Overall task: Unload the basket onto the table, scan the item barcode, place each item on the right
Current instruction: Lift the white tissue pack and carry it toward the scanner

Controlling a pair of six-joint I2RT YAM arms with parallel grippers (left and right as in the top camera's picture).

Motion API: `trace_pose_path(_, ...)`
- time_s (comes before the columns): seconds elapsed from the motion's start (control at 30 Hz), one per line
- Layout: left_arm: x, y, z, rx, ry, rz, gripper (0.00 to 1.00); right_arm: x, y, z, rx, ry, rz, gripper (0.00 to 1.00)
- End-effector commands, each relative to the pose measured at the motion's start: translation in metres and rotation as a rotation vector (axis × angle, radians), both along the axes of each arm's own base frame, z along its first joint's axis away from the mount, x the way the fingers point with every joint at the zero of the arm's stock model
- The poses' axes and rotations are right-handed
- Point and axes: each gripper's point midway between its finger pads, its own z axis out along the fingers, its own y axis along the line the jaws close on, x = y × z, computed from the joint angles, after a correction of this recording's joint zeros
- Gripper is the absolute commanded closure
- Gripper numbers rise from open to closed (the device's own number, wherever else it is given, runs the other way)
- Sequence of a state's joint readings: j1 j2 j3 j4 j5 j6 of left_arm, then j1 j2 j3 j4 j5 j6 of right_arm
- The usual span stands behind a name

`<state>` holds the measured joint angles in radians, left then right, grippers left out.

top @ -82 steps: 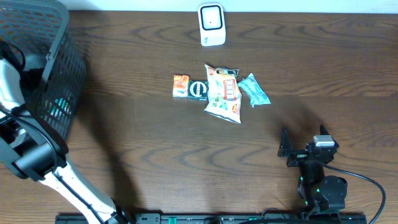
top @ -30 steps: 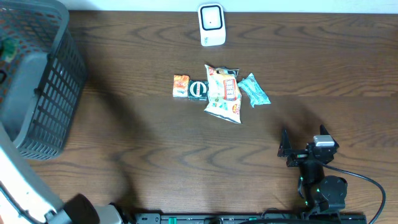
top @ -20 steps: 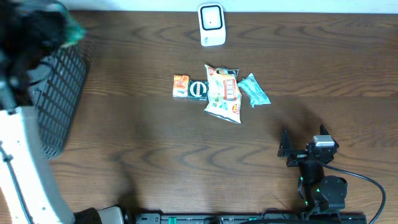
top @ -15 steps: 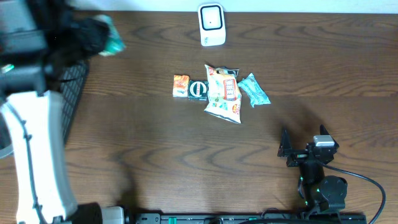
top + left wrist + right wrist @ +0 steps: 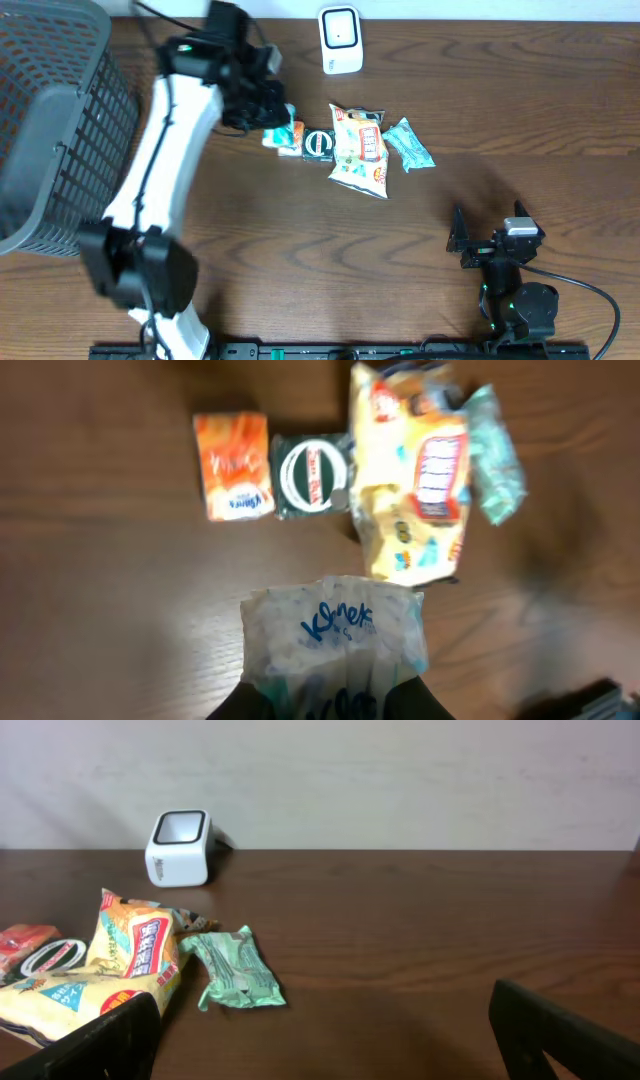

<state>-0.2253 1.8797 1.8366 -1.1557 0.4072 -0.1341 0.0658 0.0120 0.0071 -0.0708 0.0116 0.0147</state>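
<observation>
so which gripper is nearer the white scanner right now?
Left. The left gripper, shut on a tissue pack, is by the snack pile, just front-left of the scanner. The right gripper sits open at the front right, well beyond the pile.

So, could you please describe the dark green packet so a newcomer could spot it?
From the white barcode scanner at the far edge of the table, come toward the middle. The dark green packet lies between the small orange box and the yellow chip bag. It alone is dark, with a white ring on top.
</observation>
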Motion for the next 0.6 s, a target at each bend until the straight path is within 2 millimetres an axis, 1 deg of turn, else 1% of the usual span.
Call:
trace_pose_path(0.0,0.003,0.003,-0.043,0.112,0.137,0.189,0.92,0.0,-0.001,0.0,0.003,0.0,-0.003,0.01)
trace_pose_path(0.03,0.002,0.002,-0.056,0.134,0.186,0.257,0.93,0.0,-0.001,0.0,0.003,0.0,-0.003,0.01)
trace_pose_path(0.07,0.001,0.0,-0.064,0.141,0.218,0.3,0.92,0.0,-0.001,0.0,0.003,0.0,-0.003,0.01)
trace_pose_path(0.17,0.0,-0.006,-0.083,0.147,0.3,0.422,0.93,0.0,-0.001,0.0,0.003,0.0,-0.003,0.01)
trace_pose_path(0.27,-0.001,-0.009,-0.096,0.155,0.35,0.513,0.93,0.0,-0.001,0.0,0.003,0.0,-0.003,0.01)
trace_pose_path(0.4,-0.002,0.003,-0.106,0.214,0.366,0.643,0.93,0.0,-0.001,0.0,0.003,0.0,-0.003,0.01)
trace_pose_path(0.57,-0.016,0.009,-0.119,0.244,0.435,0.774,0.92,0.0,-0.001,0.0,0.003,0.0,-0.003,0.01)
